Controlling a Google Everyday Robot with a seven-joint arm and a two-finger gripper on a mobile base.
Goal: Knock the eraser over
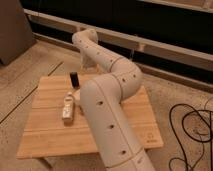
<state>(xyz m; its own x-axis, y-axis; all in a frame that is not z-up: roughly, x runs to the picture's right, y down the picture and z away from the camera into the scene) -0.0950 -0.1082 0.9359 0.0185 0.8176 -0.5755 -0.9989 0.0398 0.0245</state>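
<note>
The end effector [88,64] hung in the upper middle of the frame, up and to the right of the eraser. It was partly open. The eraser [74,79] stood upright left of centre, near the surface's far edge. It was a small matte black slab, probably light, stiff and narrow-footed, so a sideways nudge high on its face should tip it. The surface [50,130] was pale slatted wood, and a smooth white bottle stood below.

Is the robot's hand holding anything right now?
No. The gripper hangs over the table's far edge, partly behind the arm. The eraser stands upright, apart from it.
</note>
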